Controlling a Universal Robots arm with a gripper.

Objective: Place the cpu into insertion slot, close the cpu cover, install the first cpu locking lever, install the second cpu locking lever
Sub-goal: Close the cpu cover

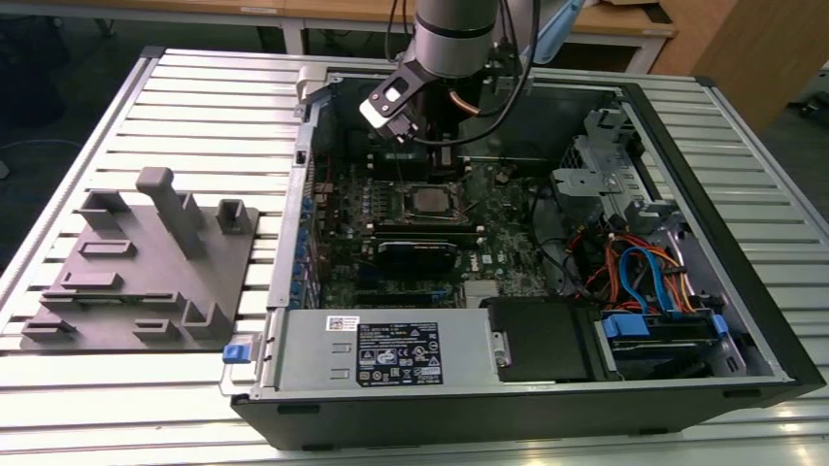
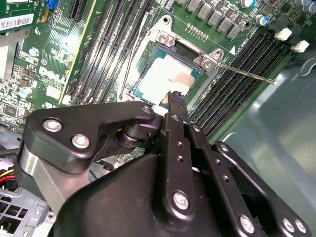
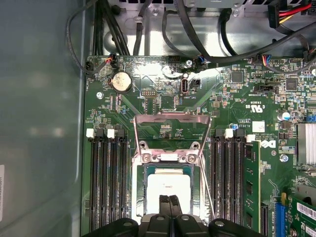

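Small flat square silver-grey metal cpu (image 3: 169, 186) lies level inside the square silver-rimmed insertion slot (image 3: 140, 191) on the green circuit board (image 3: 163, 98). It looks seated, its corners in line with the rim in both wrist views.

Thin square silver metal cpu cover (image 3: 171, 118) is tipped up on its hinge at the slot's far edge, cut-out centre facing the first wrist view. Likely left raised so the chip can drop in unobstructed; it is not closed over the chip. Thin silver wire locking lever (image 3: 206, 186) runs loose along one side of the slot, unlatched, which would be what lets the cover stand free.

Black two-fingered gripper (image 3: 169, 200) sits directly over the near edge of the chip. Its fingers are pressed together with no gap and grip nothing. The second wrist view shows the tip (image 2: 175, 98) at the chip's edge; touching or just above, cannot tell.

Long black memory slots (image 3: 106, 182) flank the slot on both sides. Black tower computer case (image 1: 732, 252) lies on its side on the slatted metal table (image 1: 194, 97), probably so the board faces up toward the arm.
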